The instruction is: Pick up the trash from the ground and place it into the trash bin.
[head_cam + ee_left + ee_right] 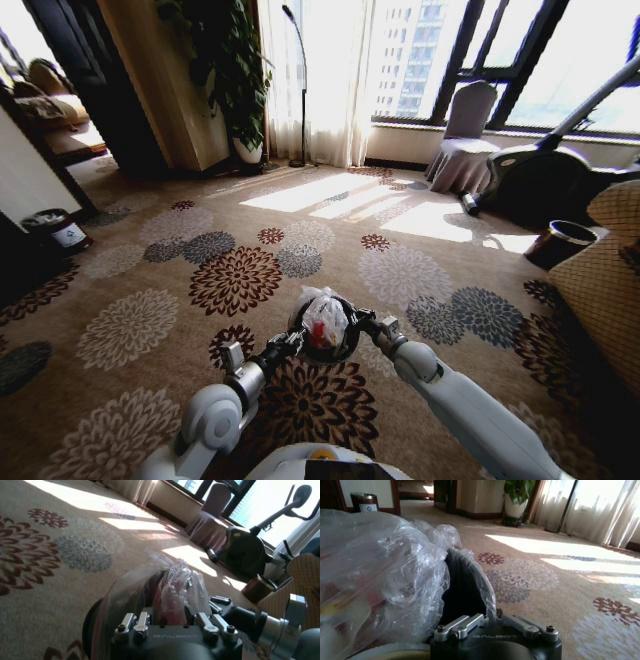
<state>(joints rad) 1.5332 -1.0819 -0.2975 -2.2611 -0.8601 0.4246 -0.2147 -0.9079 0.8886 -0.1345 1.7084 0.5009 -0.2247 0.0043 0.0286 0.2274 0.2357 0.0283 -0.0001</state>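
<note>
I hold the trash bin (325, 322), a small round black bucket lined with a translucent bag, off the carpet in front of me between both arms. My left gripper (293, 343) is open at its rim on one side and my right gripper (362, 322) grips it from the other. Crumpled clear and pinkish trash (324, 318) with a red piece fills the bin. In the left wrist view the left gripper (170, 621) is partly open against the bagged bin (125, 596). In the right wrist view the right gripper (490, 621) pinches the bin's black wall (462, 592), beside a clear plastic wad (380, 573).
Flower-patterned carpet (200, 260) stretches ahead. A brown round pot (560, 243), an exercise bike (545, 175) and a covered chair (465, 140) stand at the right. A woven seat (605, 285) is near right. A potted plant (235, 80) and a small dark bin (55, 232) are left.
</note>
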